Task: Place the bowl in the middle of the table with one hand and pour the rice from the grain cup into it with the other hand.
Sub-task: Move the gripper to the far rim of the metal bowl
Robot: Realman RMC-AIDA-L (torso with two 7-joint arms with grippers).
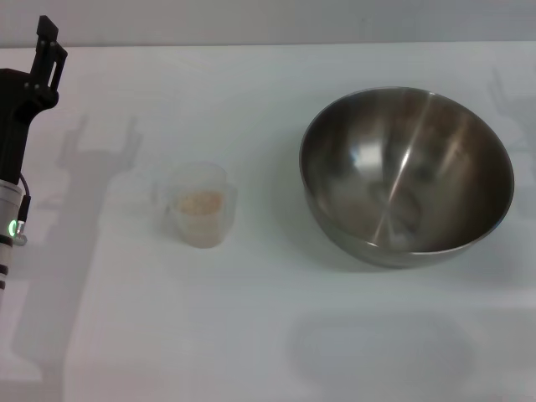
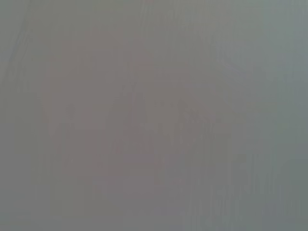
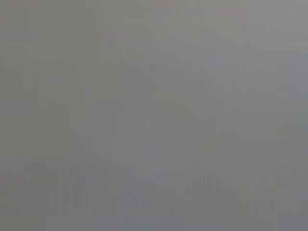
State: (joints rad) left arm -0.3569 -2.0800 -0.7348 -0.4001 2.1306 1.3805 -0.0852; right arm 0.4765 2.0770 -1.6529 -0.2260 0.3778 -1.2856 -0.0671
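The bowl [image 1: 407, 176], a large shiny steel one, stands empty on the right side of the white table [image 1: 268, 335]. The grain cup [image 1: 199, 206], small and translucent with a side handle, stands upright left of the middle and holds a little pale rice [image 1: 199, 202]. My left gripper [image 1: 50, 48] hangs at the far left edge, well left of and behind the cup, open and empty; its shadow shows two spread fingers. My right gripper is out of view. Both wrist views show only a blank grey surface.
Bare tabletop lies between the cup and the bowl and along the front. The table's back edge [image 1: 268, 43] runs across the top. A faint arm shadow [image 1: 507, 105] falls at the far right behind the bowl.
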